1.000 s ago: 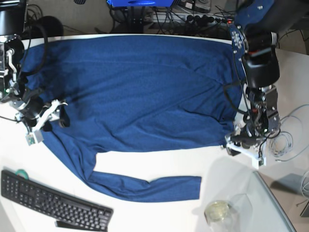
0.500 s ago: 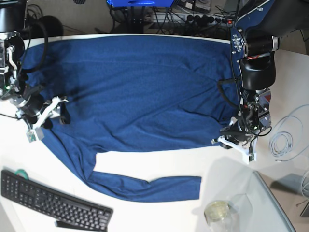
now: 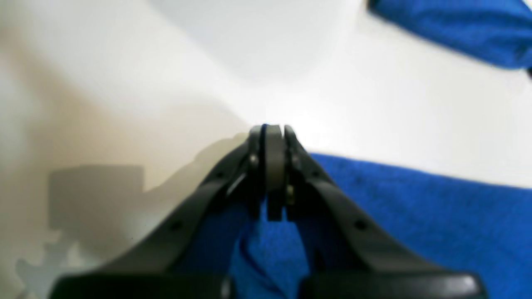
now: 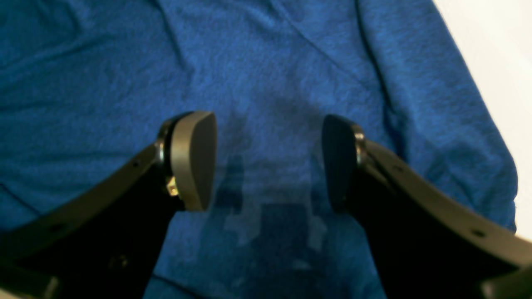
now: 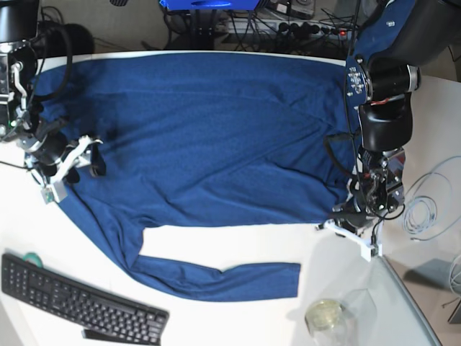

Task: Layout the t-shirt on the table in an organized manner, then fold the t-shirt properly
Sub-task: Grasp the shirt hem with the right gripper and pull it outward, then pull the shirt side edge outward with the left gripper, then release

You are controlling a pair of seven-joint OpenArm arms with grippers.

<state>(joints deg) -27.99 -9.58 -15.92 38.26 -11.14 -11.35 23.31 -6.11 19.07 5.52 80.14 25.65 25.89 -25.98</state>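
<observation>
Assessing progress, I find the t-shirt (image 5: pixel 209 137) spread largely flat over the table (image 5: pixel 238 249), with one sleeve trailing toward 6 o'clock. My left gripper (image 3: pixel 270 174) is pinched closed on the hem corner at about 4 o'clock. My right gripper (image 4: pixel 266 162) hangs wide apart over cloth at 9 o'clock. By my judgement, layout is nearly complete; no fold has been made.

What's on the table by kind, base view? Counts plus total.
Garments: 1, the t-shirt
Keyboards: 1, black keyboard
Glass jars: 1, jar
Cable coils: 1, white cable
Tape rolls: 1, green roll, partly hidden
Total: 5, all on the table
</observation>
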